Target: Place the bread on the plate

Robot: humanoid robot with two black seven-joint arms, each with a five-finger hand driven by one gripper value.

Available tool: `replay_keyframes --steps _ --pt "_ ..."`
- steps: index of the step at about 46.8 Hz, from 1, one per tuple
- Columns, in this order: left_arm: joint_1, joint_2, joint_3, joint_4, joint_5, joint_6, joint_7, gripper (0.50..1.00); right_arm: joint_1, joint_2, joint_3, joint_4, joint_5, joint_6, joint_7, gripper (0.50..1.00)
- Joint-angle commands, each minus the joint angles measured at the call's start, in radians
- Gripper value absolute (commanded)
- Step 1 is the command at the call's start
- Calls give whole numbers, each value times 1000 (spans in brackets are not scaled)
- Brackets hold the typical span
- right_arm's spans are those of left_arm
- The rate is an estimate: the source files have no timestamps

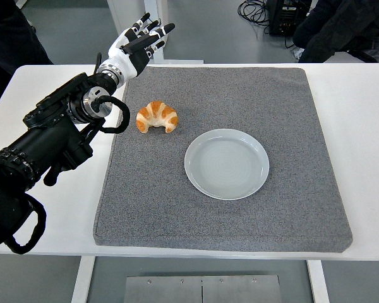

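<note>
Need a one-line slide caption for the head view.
Left hand open above the grey mat's far-left corner; croissant lies on the mat, left of the empty plate.

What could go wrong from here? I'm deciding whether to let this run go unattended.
1. The left robot hand is open, raised beyond the croissant, so it must come back and down; a misjudged descent could nudge the croissant across the grey mat.
2. The croissant is curved, so fingers may slip off it.
3. The plate lies flat and shallow; a careless release could leave bread on its rim.
</note>
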Motion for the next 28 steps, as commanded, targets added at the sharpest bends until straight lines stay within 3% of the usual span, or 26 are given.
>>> replay_keyframes --steps 1,28 --pt "1 0 2 0 0 0 0 1000 -1 0 1 0 0 0 0 1000" --pt "-19 3 1 0 -8 6 -1 1000 -1 0 -1 0 0 0 0 1000"
